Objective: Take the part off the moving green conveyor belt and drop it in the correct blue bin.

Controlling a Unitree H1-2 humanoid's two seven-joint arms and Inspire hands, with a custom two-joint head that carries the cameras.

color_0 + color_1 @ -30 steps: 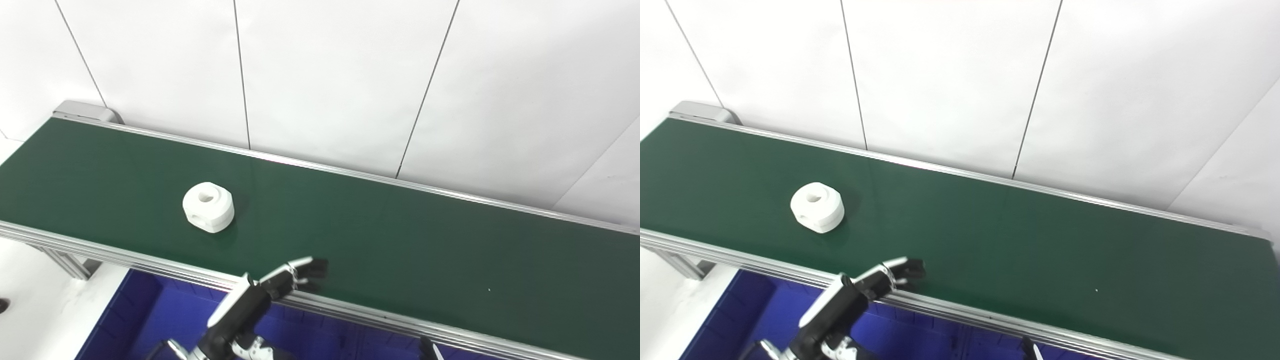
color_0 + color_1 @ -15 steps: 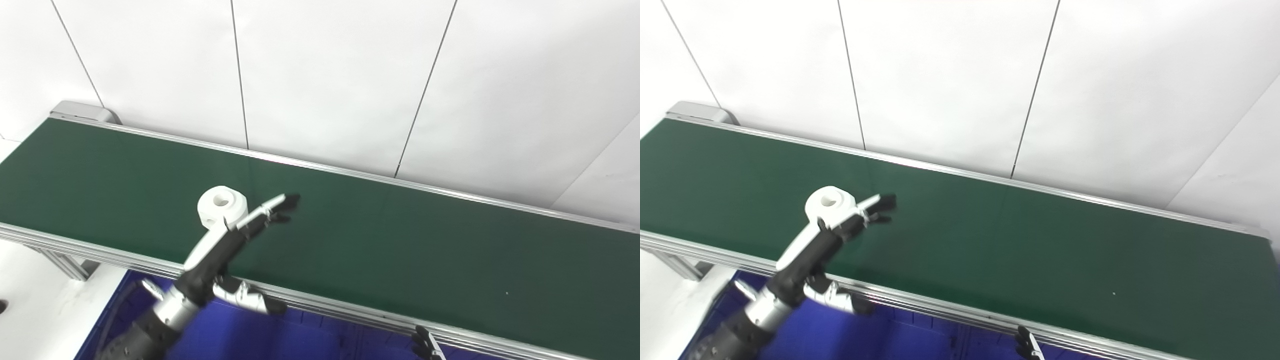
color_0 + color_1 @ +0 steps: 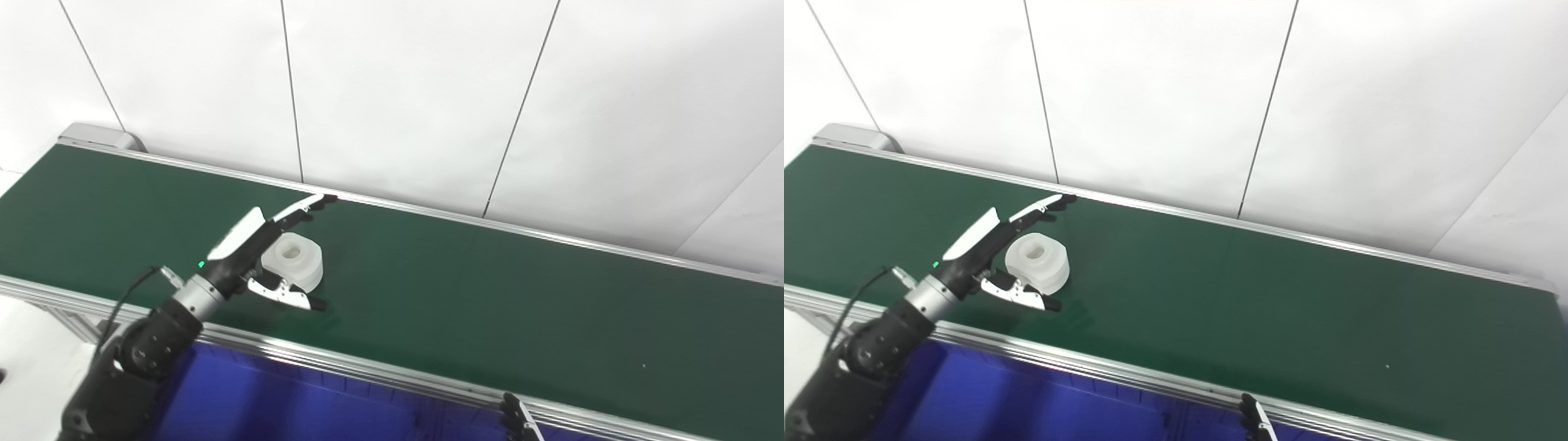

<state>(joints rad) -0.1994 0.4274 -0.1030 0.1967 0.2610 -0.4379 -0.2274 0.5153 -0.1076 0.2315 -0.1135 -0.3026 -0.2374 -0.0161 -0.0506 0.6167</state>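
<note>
While the white part [image 3: 295,260] sits flat on the green conveyor belt [image 3: 490,288], hole facing up, left of the belt's middle and closer to the near rail, the left robot hand [image 3: 263,254] is reaching over the belt from the near-left with its fingers [image 3: 304,205] stretched out past the far side of the part and the thumb [image 3: 288,297] out on the near side. Fingers and thumb are spread apart with the part sitting between them, not clamped; can't tell if the palm touches the part's left side. Green LED lit on the wrist [image 3: 201,264]. Right robot hand [image 3: 519,419]: only dark fingertips poke in at the bottom edge, just below the belt's near aluminium rail [image 3: 392,376], so can't tell whether it's spread or closed. Blue bin [image 3: 275,407] is below the near rail, partly cut off by the bottom edge; what's inside it isn't in view. White panelled wall [image 3: 398,92] runs behind the belt's far rail.
</note>
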